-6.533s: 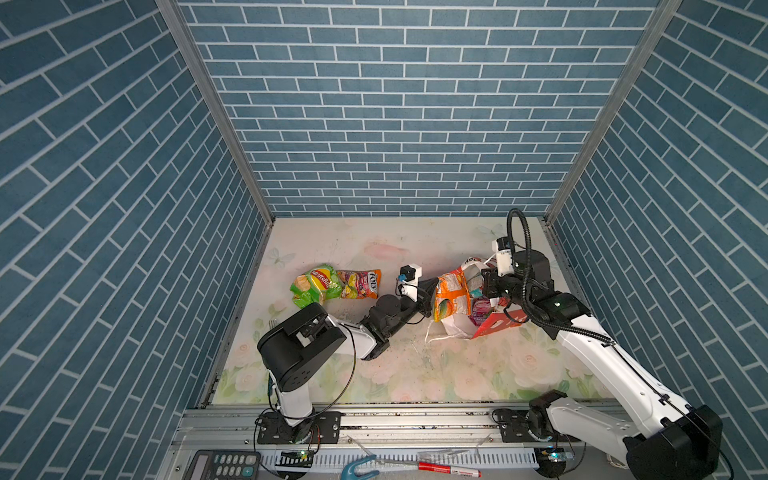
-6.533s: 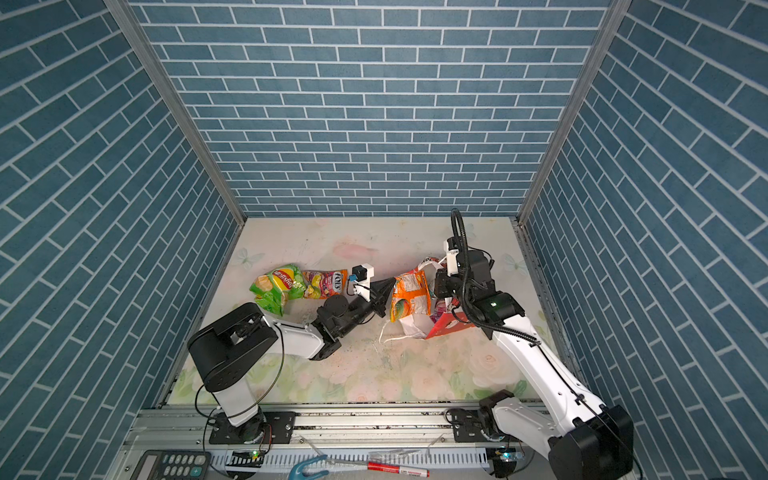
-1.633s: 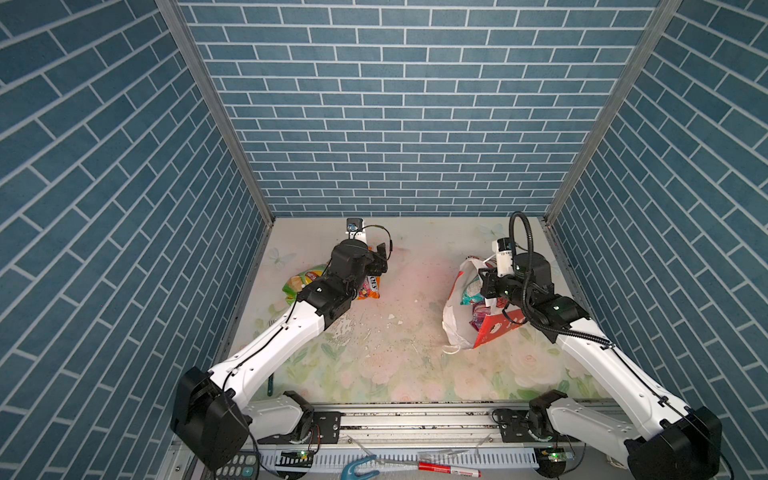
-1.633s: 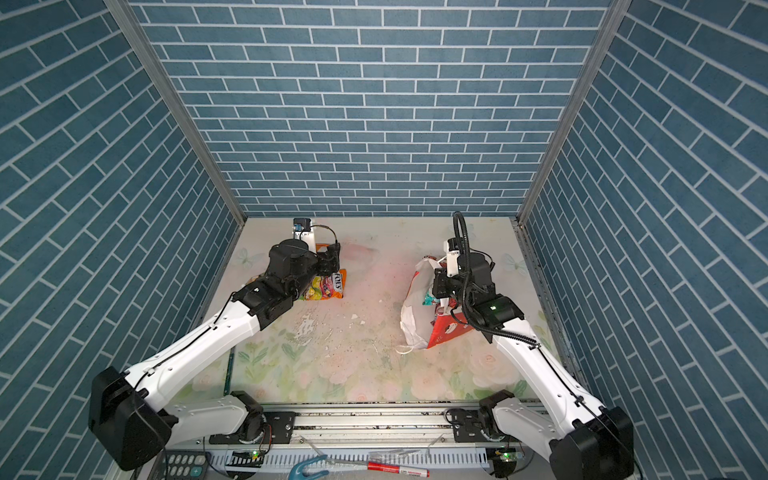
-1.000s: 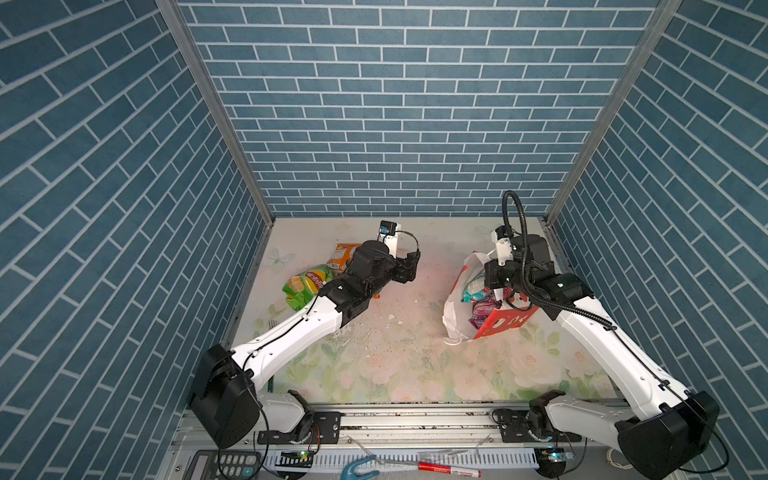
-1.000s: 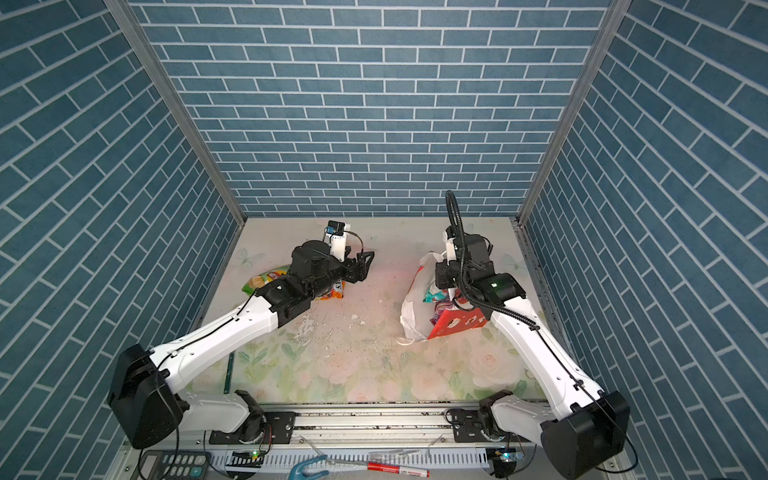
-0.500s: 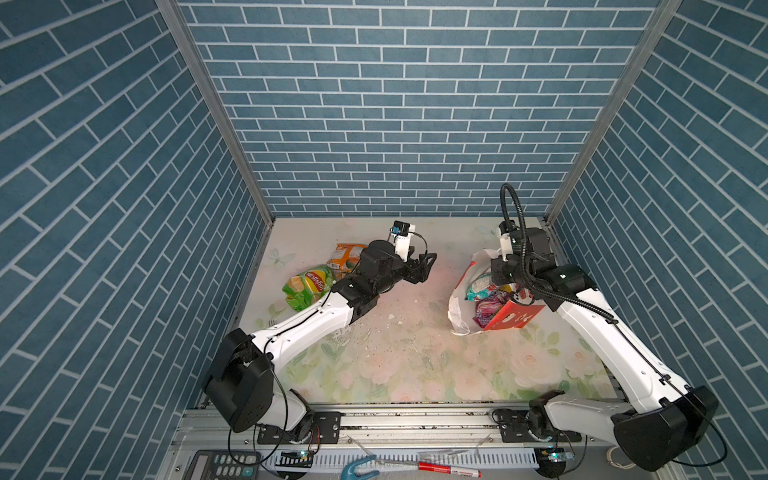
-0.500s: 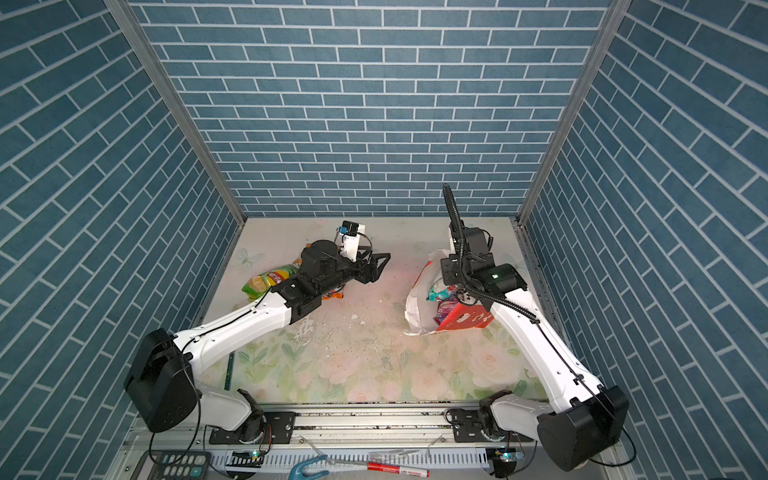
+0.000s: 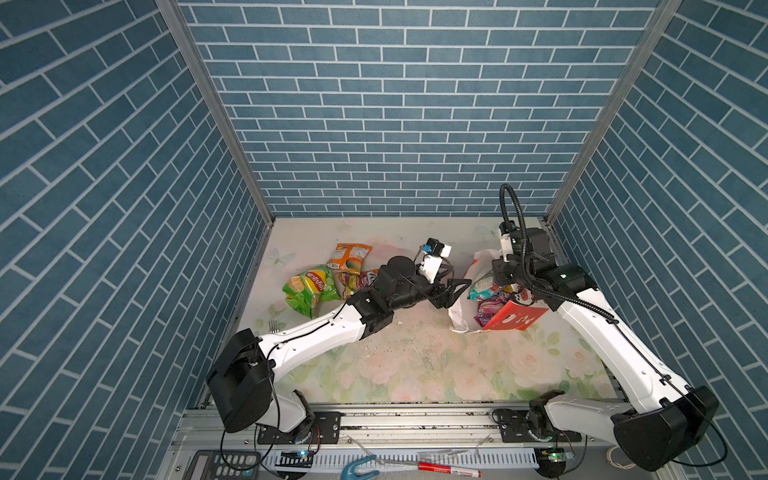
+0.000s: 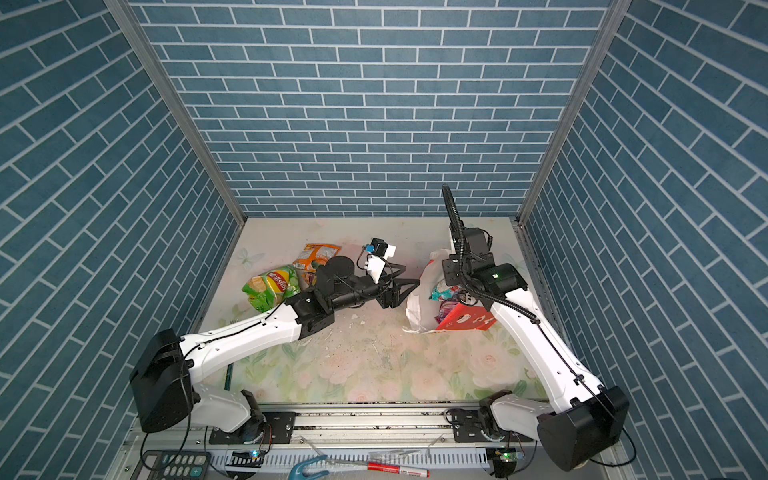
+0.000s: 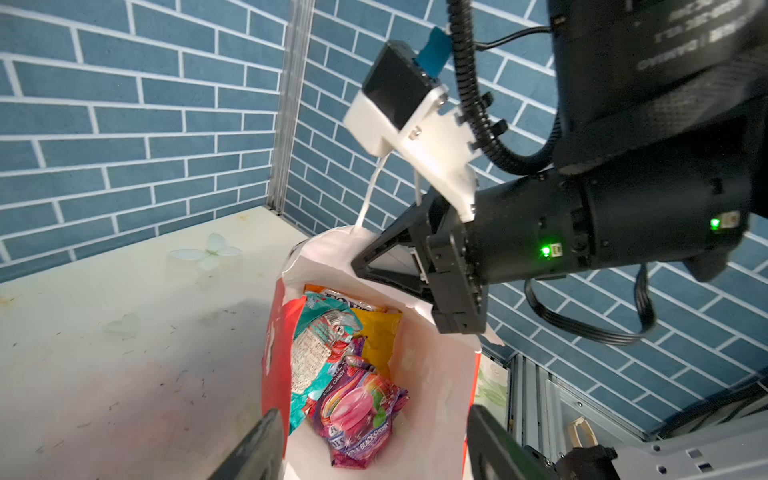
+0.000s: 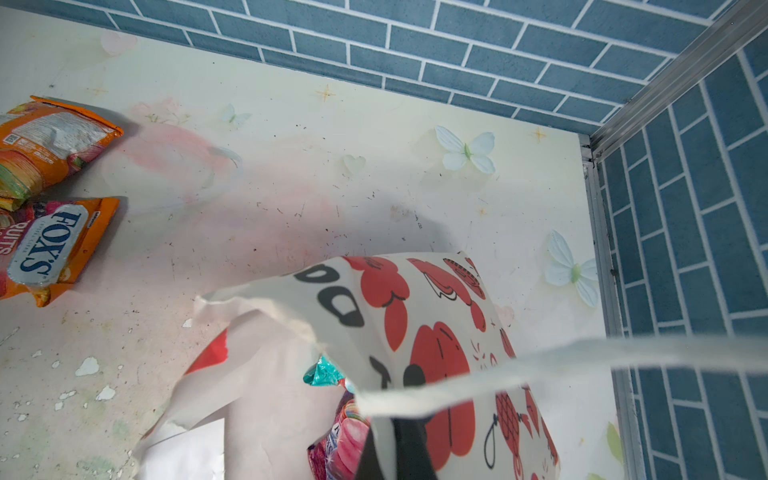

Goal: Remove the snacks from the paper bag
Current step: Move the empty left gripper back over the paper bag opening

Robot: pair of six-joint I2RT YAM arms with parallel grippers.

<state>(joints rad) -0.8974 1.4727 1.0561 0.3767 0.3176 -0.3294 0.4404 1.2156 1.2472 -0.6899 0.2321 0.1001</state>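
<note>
The right gripper [image 11: 368, 266] is clamped on the paper bag [image 11: 440, 374] rim; the left gripper [image 9: 456, 290], open and empty, should enter centred, clear of both walls; then pinch the purple packet [image 11: 357, 411].

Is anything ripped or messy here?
Yes. The paper bag has a ragged, torn rim near where the fingers of the right gripper pinch it. Little white flakes lie scattered on the table beside the bag, like chipped paint or paper scraps; I cannot tell which.
</note>
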